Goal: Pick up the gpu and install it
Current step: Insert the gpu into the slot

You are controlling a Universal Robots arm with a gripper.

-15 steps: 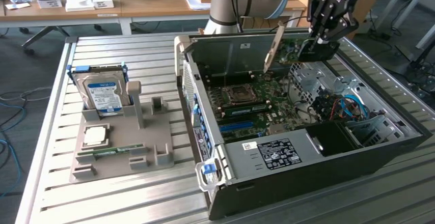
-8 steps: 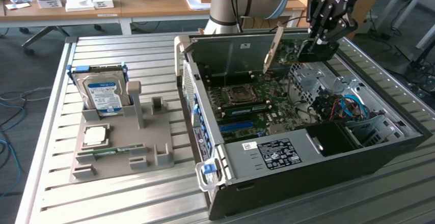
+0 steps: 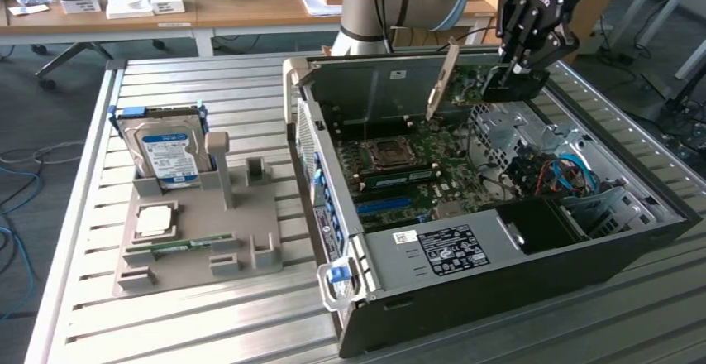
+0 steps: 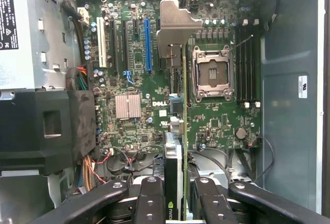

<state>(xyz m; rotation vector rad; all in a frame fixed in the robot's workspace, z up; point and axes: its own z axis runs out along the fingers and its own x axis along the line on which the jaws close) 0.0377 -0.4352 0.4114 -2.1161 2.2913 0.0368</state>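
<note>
- Exterior view showed you the black gripper (image 3: pixel 518 70) over the far end of the open black computer case (image 3: pixel 497 273), toward the exterior view's right.
- Its jaws stood partway closed, clamped on the gpu (image 3: pixel 485 87), a flat green circuit-board card with a black cooler and a beige end bracket.
- You had the card on edge, lifted clear of the green motherboard (image 3: pixel 419 165) and touching nothing but the jaws.
- Wrist view looked down past the gripper (image 4: pixel 175 206) along the gpu (image 4: pixel 174 152), seen edge-on with its bracket toward the case's rear wall.
- By my reading, the pick-up was done and the carry to the slot was in hand; the card was not yet seated.
- Along that line of sight the card lay between the long blue expansion slot (image 4: pixel 148 38) and the empty silver processor socket (image 4: pixel 212 74), so it appeared off the slot.
- Seating it would call for lining the card's lower edge up with the slot and keeping it upright.
- At the exterior view's left, the grey parts tray (image 3: pixel 182 273) held a silver hard drive with a blue-white label (image 3: pixel 165 153), well apart from the case.
</note>
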